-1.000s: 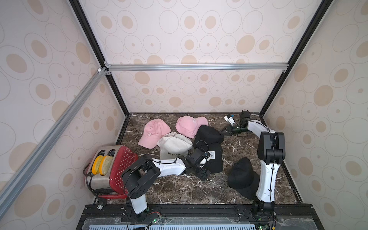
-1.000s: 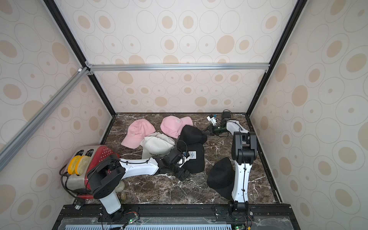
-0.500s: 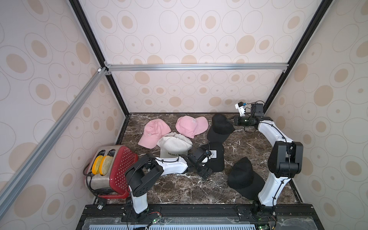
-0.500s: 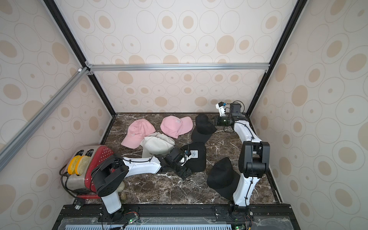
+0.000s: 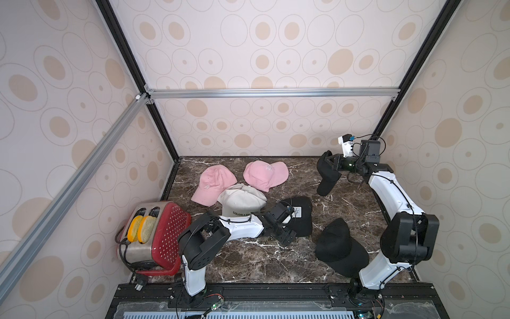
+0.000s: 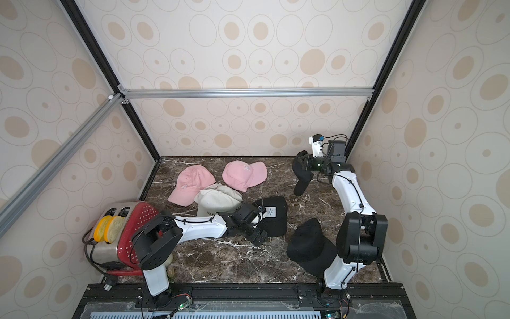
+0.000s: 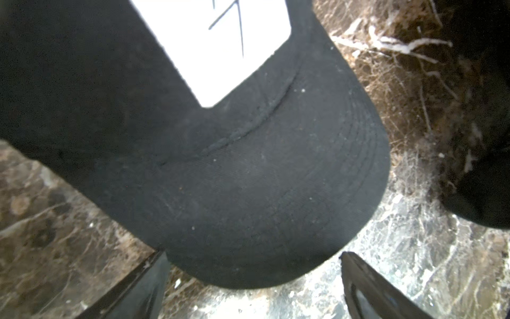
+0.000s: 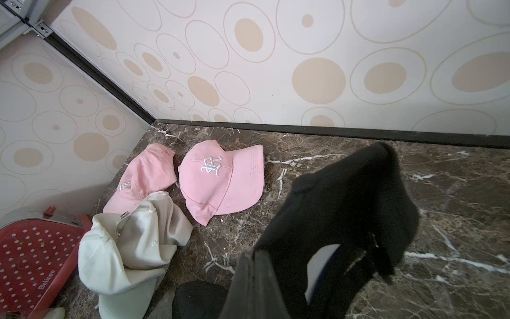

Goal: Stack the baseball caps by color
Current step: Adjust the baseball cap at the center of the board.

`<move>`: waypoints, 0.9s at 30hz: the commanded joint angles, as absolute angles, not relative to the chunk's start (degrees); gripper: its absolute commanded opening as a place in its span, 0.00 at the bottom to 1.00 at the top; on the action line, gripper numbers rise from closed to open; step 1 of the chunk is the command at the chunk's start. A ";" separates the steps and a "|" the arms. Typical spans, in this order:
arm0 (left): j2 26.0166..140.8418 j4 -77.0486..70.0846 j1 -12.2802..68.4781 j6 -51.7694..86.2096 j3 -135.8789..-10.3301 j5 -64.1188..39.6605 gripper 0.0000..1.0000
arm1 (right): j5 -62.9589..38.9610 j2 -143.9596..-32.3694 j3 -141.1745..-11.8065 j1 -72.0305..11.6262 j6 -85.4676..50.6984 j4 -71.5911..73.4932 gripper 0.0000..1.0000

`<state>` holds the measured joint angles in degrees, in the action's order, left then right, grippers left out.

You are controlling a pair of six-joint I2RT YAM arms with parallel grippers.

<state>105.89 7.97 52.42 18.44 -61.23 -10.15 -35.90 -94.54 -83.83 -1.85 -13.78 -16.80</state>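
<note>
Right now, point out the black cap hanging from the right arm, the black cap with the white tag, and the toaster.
held black cap [image 5: 327, 176], a top view, hanging crown fabric.
tagged black cap [image 7: 276, 193], left wrist view, middle of the brim.
toaster [image 5: 165, 234], a top view, red perforated side.

Top pair overhead-front, sharing whole tabletop [image 5: 248, 265]; wrist cameras close.

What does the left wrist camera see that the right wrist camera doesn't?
Only left wrist: the white tag and brim of the tagged black cap, with the open left hand at it. Only right wrist: pink caps, white caps, the red toaster, a black cap dangling from the shut right hand. Both: the marble table, perhaps that tagged cap's edge.
</note>
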 commanded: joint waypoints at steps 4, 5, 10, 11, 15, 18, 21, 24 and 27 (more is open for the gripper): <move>107.46 10.40 51.42 19.66 -65.32 -8.92 0.99 | -37.97 -88.01 -79.81 -1.75 -12.71 -16.12 0.00; 107.78 10.44 51.42 19.77 -65.59 -8.79 0.99 | -38.25 -87.42 -79.38 -1.71 -12.69 -16.27 0.00; 109.22 10.81 51.40 20.52 -66.78 -8.87 0.99 | -39.37 -84.32 -76.86 -1.71 -13.11 -17.08 0.00; 109.25 10.78 51.34 20.57 -66.88 -8.88 0.99 | -39.57 -83.79 -76.14 -1.76 -13.54 -16.74 0.00; 107.12 11.92 51.40 19.96 -67.02 -9.80 0.99 | -42.06 -81.57 -73.58 -1.74 -14.71 -16.36 0.00; 101.99 13.61 51.34 18.38 -66.63 -12.44 0.99 | -43.10 -79.43 -73.46 -1.73 -13.99 -18.11 0.00; 94.45 13.28 51.37 16.33 -64.72 -18.01 0.99 | -43.33 -76.57 -72.95 -1.78 -12.41 -21.08 0.00; 86.36 10.57 51.39 12.93 -61.18 -22.86 0.99 | -45.56 -72.54 -69.60 -2.06 -12.97 -20.34 0.00; 78.78 10.40 50.90 7.25 -58.58 -23.38 0.99 | -48.60 -68.80 -65.50 -3.39 -14.75 -15.81 0.00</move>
<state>83.70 10.94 51.72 14.09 -60.90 -19.81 -44.16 -71.42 -67.99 -2.17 -13.91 -19.22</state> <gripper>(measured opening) 0.991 0.039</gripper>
